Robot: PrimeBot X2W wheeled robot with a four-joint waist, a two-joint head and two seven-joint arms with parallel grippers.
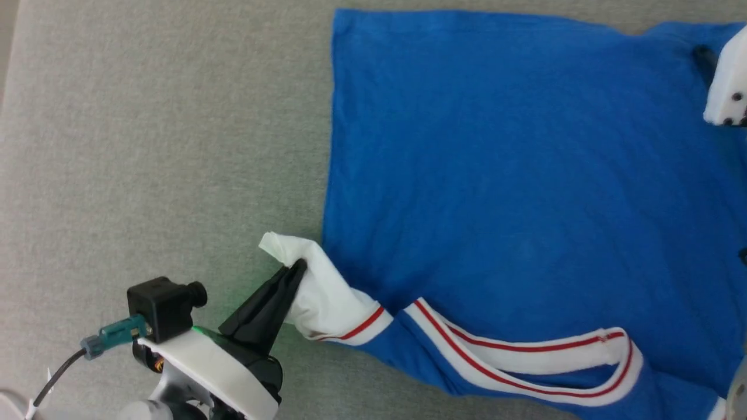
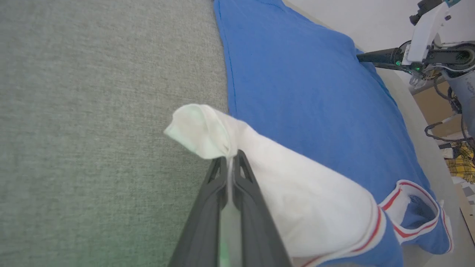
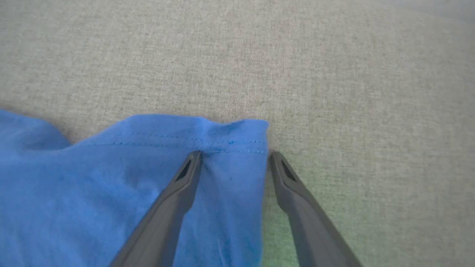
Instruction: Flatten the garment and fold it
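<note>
I had the left fingers (image 1: 293, 277) pressed together, pinching the tip of the garment's (image 1: 525, 175) white sleeve (image 1: 327, 291), with bare grey worktop (image 1: 146, 146) open to their left. The garment lay spread blue across the middle and right. At its hem corner (image 3: 256, 133) the right fingers (image 3: 184, 174) stood spread, one over the cloth and the other just off its edge.
</note>
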